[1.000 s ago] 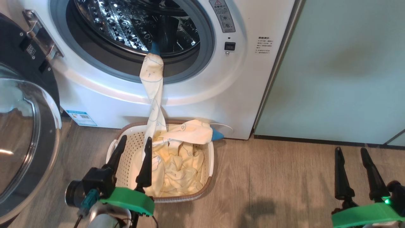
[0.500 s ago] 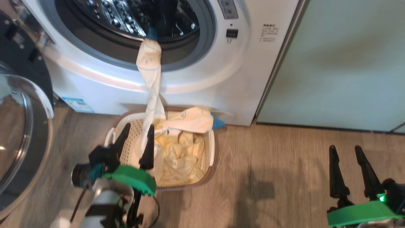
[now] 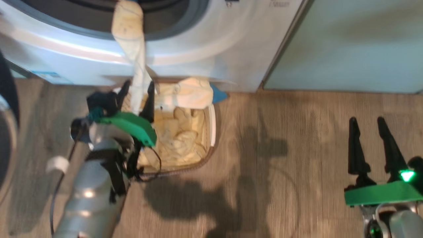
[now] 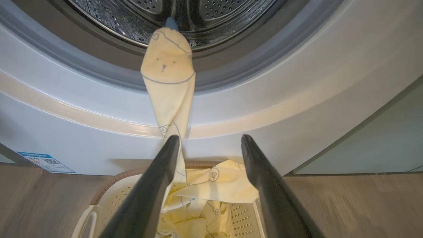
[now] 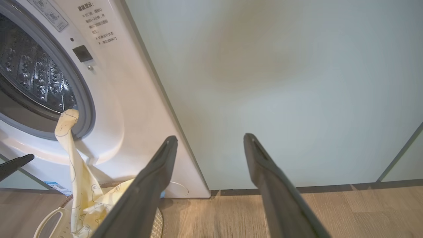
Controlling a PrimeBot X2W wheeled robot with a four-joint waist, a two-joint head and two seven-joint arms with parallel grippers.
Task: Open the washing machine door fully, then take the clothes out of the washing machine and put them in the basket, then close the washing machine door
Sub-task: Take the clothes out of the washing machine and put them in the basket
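The washing machine [image 3: 205,46] stands open, its door [image 3: 7,96] swung out at the far left. A long strip of the pale yellow clothes [image 3: 137,66] hangs from the porthole down into the basket [image 3: 213,122], where more yellow fabric [image 3: 178,132] lies, one fold with a blue tip draped over the back rim. My left gripper [image 3: 136,88] is open above the basket's back edge, its fingers either side of the strip. In the left wrist view the strip [image 4: 168,82] brushes the inner side of the left finger [image 4: 165,158]. My right gripper [image 3: 366,122] is open over bare floor at the right.
A pale green cabinet panel [image 3: 347,43] stands right of the machine. Wooden floor [image 3: 281,165] spreads between basket and right gripper. The right wrist view has the machine's front [image 5: 132,99], the hanging strip [image 5: 71,148] and a left finger's tip [image 5: 13,165].
The head camera has tilted down, so the porthole has slid partly out of the picture. My left gripper has moved forward until its fingers straddle the hanging strip. The right gripper has barely moved.
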